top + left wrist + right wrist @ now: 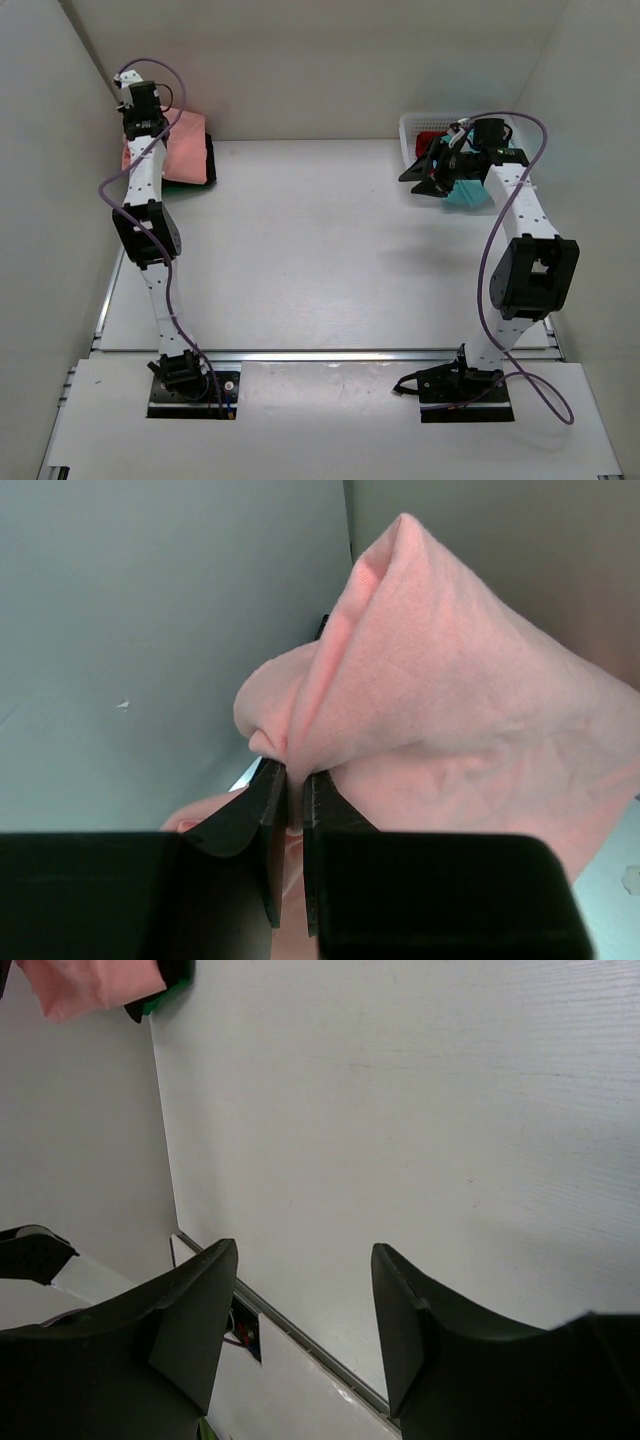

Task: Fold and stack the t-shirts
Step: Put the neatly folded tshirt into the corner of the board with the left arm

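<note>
The salmon-pink t-shirt (186, 146) lies on a pile in the far left corner, over a black t-shirt (210, 160) and a green edge (178, 185). My left gripper (150, 128) is shut on a pinched fold of the pink shirt (450, 700), which rises in a peak above the gripper (295, 775). My right gripper (420, 177) is open and empty, raised above the table beside the basket; in its wrist view (302, 1250) there is only bare table between the fingers. A red t-shirt (428, 140) and a teal t-shirt (468, 195) sit in the basket, partly hidden by the right arm.
A white mesh basket (412, 125) stands at the far right against the back wall. White walls close in the table on the left, back and right. The right wrist view shows the far pile's pink shirt (90, 985) and green edge (168, 988).
</note>
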`<control>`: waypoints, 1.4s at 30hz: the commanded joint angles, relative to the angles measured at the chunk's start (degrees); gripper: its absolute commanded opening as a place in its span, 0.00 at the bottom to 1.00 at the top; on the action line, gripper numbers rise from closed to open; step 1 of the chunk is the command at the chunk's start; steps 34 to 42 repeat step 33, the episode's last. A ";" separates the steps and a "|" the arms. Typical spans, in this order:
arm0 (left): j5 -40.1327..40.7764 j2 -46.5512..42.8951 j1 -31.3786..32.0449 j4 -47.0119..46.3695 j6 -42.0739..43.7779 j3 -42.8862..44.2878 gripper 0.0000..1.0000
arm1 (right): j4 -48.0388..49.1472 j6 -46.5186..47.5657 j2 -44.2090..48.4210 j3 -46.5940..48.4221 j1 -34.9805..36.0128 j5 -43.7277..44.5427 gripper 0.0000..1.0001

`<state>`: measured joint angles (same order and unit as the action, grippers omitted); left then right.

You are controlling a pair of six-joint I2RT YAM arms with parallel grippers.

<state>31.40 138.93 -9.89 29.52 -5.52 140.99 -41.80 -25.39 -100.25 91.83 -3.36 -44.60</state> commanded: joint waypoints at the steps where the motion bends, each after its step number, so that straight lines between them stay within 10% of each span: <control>1: -1.59 1.42 -0.83 -3.94 -2.04 1.30 0.14 | -1.53 0.51 -1.18 3.87 1.07 1.27 0.53; 2: -2.91 1.78 -0.83 -4.72 -2.04 1.65 0.43 | -1.44 0.60 -1.27 4.32 1.16 1.62 0.54; 6: -7.92 0.73 -1.18 -5.17 -7.39 2.63 0.99 | -1.00 0.95 -2.15 6.16 2.04 3.11 0.61; 8: -9.41 -1.11 -0.75 -5.00 -9.59 1.84 0.99 | -1.44 1.13 -2.67 6.78 1.86 3.73 0.65; 10: -13.53 -4.19 -1.01 -4.56 -13.10 -2.10 0.98 | -1.53 2.09 -2.76 8.09 1.77 4.87 0.99; 19: -33.93 -26.50 4.61 -6.31 -30.68 -36.89 0.99 | -4.44 6.40 -0.66 8.72 0.81 11.11 0.99; 26: -42.03 -40.84 15.76 -8.52 -26.39 -54.57 0.99 | 5.04 4.21 7.33 1.78 -2.70 22.95 0.99; 42: -36.93 -55.60 23.95 -0.43 -21.12 -66.79 0.99 | 14.99 8.77 5.26 3.69 -2.36 33.17 0.99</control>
